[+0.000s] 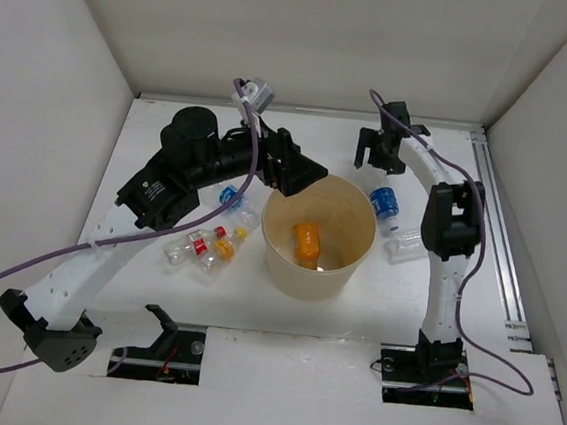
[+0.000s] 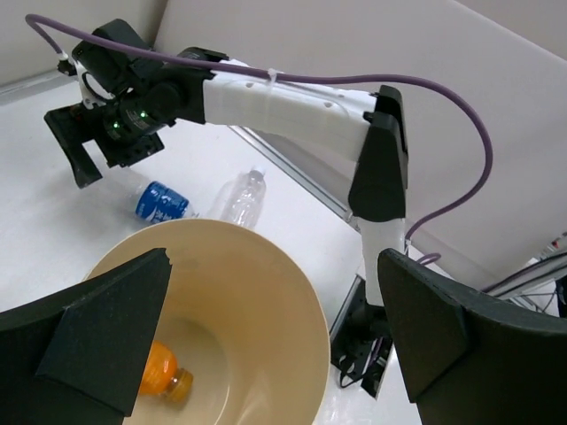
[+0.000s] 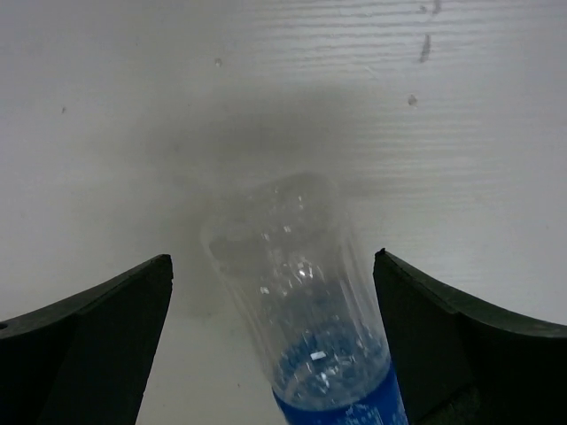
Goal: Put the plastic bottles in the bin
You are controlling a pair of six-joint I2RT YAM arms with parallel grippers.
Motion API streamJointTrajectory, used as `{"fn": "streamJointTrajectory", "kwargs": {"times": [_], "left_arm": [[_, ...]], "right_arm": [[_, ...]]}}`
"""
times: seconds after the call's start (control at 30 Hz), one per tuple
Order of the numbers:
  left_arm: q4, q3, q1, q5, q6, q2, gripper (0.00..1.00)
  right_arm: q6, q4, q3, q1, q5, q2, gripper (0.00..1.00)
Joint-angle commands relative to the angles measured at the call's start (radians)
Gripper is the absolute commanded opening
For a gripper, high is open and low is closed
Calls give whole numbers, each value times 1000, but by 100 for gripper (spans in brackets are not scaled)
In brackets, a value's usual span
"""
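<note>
Right of the bin (image 1: pixel 312 278), the blue-labelled bottle (image 3: pixel 306 301) lies on its side on the white table (image 1: pixel 155 291), framed by the wide-spread, empty fingers of the right gripper (image 1: pixel 378 164). The grasp looks to be next: lower squarely, centre the body between the fingers and close across its width so it cannot roll or squirt out. The left gripper (image 2: pixel 275 258) hangs agape and empty above the bin, where an orange bottle (image 1: pixel 306 242) lies. An unlabelled clear bottle (image 1: pixel 406 246) lies nearby; three more bottles (image 1: pixel 205 245) lie left of the bin. No label's writing is legible.
</note>
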Motion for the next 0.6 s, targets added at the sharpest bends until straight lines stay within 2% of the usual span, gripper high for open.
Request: {"fn": "streamJointTrajectory", "kwargs": {"times": [0.0, 0.07, 0.1, 0.17, 0.2, 0.23, 0.3, 0.33, 0.4, 0.43, 0.47, 0.57], "left_arm": [[-77, 26, 2, -74, 15, -20, 100], [-107, 47, 2, -105, 15, -20, 100], [-139, 68, 2, -135, 15, -20, 100], [-172, 90, 2, -165, 24, -20, 100], [-195, 99, 2, -178, 24, -20, 100], [-195, 99, 2, -201, 24, -20, 100], [-195, 99, 2, -215, 33, -20, 100], [-195, 90, 2, -224, 33, -20, 100], [-195, 81, 2, -225, 33, -7, 100], [-184, 81, 2, -225, 33, 7, 100], [-184, 81, 2, -206, 33, 7, 100], [-157, 114, 2, -162, 33, 38, 100]], "right_arm": [[-20, -130, 132, 33, 40, 101, 97], [-20, -142, 143, 33, 40, 127, 90], [-8, -142, 124, 33, 40, 127, 80], [-8, -119, 81, 33, 27, 118, 65], [1, -119, 80, 33, 27, 118, 51], [2, -119, 68, 33, 27, 118, 22], [12, -109, 68, 24, 27, 109, 14], [12, -109, 68, 15, 38, 99, 7], [31, -109, 80, 6, 38, 67, 7], [31, -109, 80, -3, 47, 52, 2], [41, -109, 97, -3, 63, 38, 2], [54, -164, 192, -34, 86, -19, 0]]}}
